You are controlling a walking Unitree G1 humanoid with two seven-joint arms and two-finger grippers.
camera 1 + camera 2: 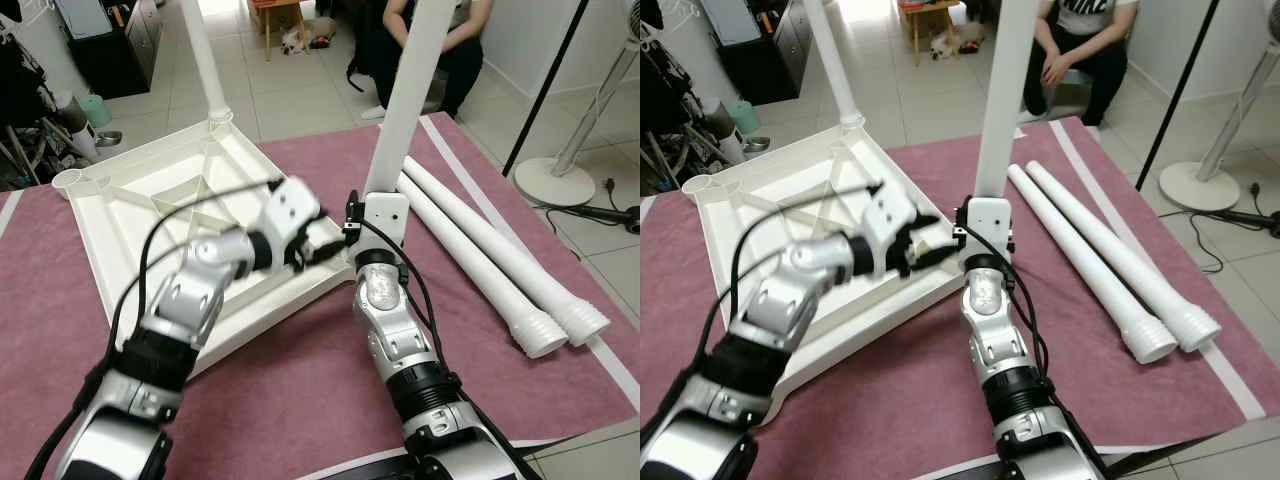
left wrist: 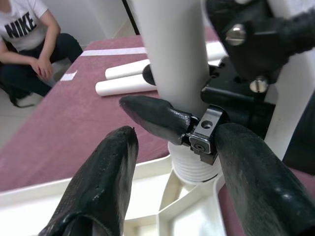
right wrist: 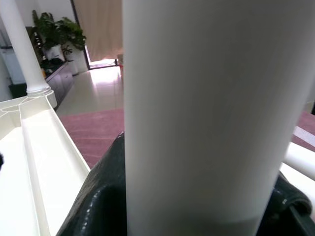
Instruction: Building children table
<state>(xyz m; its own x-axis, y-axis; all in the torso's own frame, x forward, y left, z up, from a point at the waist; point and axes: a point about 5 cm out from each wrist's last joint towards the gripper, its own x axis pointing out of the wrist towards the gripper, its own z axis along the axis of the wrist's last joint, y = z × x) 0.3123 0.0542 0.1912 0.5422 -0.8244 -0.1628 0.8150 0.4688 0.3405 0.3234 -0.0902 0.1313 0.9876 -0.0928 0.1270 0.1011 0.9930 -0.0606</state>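
Table top (image 1: 130, 210) lies upside down on the maroon mat (image 1: 300, 400); my right hand (image 3: 197, 206) is clamped on an upright leg (image 1: 405, 110) at its near right corner socket. My left hand (image 2: 172, 147) is spread apart beside the leg's threaded base. I'd keep it vertical while twisting. The socket is hidden.

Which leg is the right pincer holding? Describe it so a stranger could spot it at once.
On the maroon mat lies an upturned white tabletop. At its right-hand corner stands a white leg, gripped by the right pincer. Unlike the two spare legs lying flat beside it, it stands upright.
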